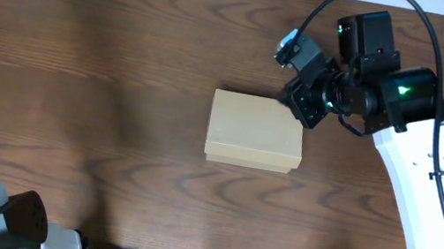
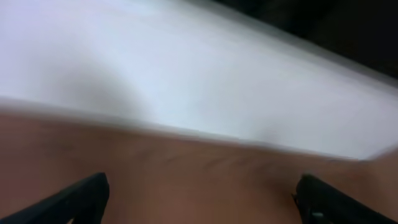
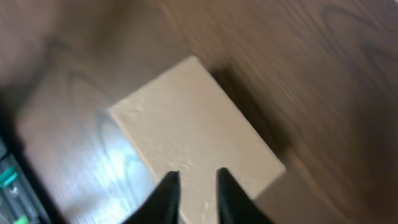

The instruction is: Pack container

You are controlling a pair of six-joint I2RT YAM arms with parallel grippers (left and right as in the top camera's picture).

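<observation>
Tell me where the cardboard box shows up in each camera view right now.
Overhead: the box lies mid-table, lid shut, beside the right tool.
Left wrist: not in it; only table and a pale blurred surface.
Right wrist: box fills the centre.
Shared landmark: the dark wood-grain table.

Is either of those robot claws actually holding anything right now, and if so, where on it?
Nothing is visibly held. The right gripper hangs over a corner of the closed tan cardboard box, its fingers nearly together with nothing between them. The left gripper is wide open and empty.

Tan container (image 3: pixel 193 134) lid closed, on dark wood table (image 3: pixel 323 74), fingers (image 3: pixel 166 198) narrowly apart (over its far right corner)
</observation>
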